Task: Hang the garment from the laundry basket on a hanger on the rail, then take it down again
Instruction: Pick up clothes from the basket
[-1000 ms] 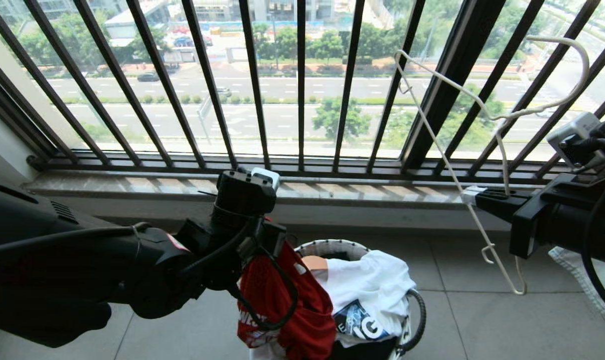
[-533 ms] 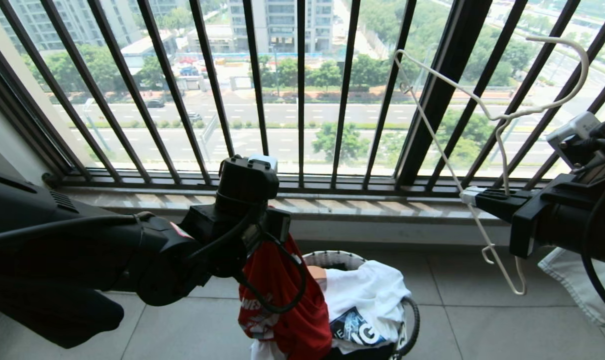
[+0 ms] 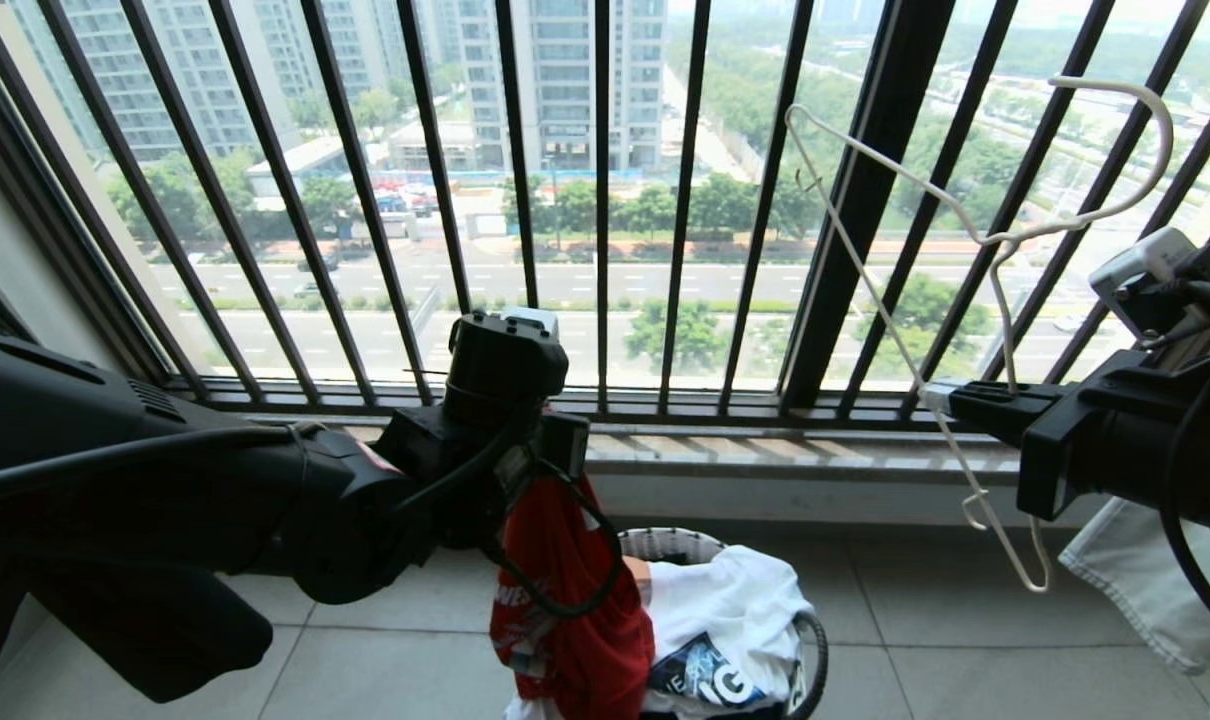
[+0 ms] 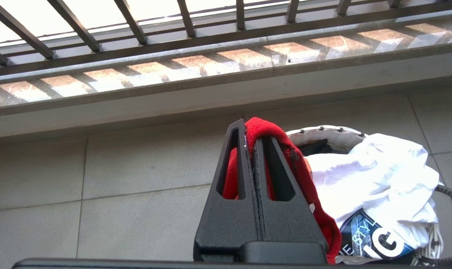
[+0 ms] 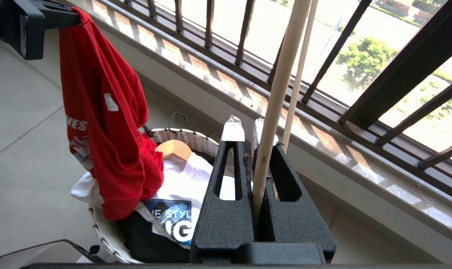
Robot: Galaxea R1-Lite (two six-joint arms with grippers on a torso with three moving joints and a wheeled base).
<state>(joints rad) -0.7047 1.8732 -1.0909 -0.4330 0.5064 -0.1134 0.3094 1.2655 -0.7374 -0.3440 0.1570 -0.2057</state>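
Nearest you, your left gripper (image 3: 540,480) is clamped on a fold of the red T-shirt (image 3: 575,600), and the shirt hangs straight down from it as a long drape, its lower end meeting the laundry basket (image 3: 665,543) at the basket's left side. Your right gripper (image 3: 940,395) is pinched tight on 1 thin wire arm of the cream hanger (image 3: 895,310), off to the right and level with or slightly above the left hand.

The relation to watch: the hanger lies to the right of the shirt, well apart, with the basket and its white T-shirt between. Its long axis runs steeply, 1 shoulder tip up against the dark railing (image 3: 605,200), the other lower down, well above the floor, hook curling up right. The shirt's long axis is vertical, so they are nearly parallel, I judge.

Writing: white letters on the shirt read roughly "NES" (image 5: 76,125); a small white neck label (image 5: 111,102) is unreadable. The white T-shirt (image 3: 730,610) in the basket shows "E STYL" and "IG".

The rail is not in view.
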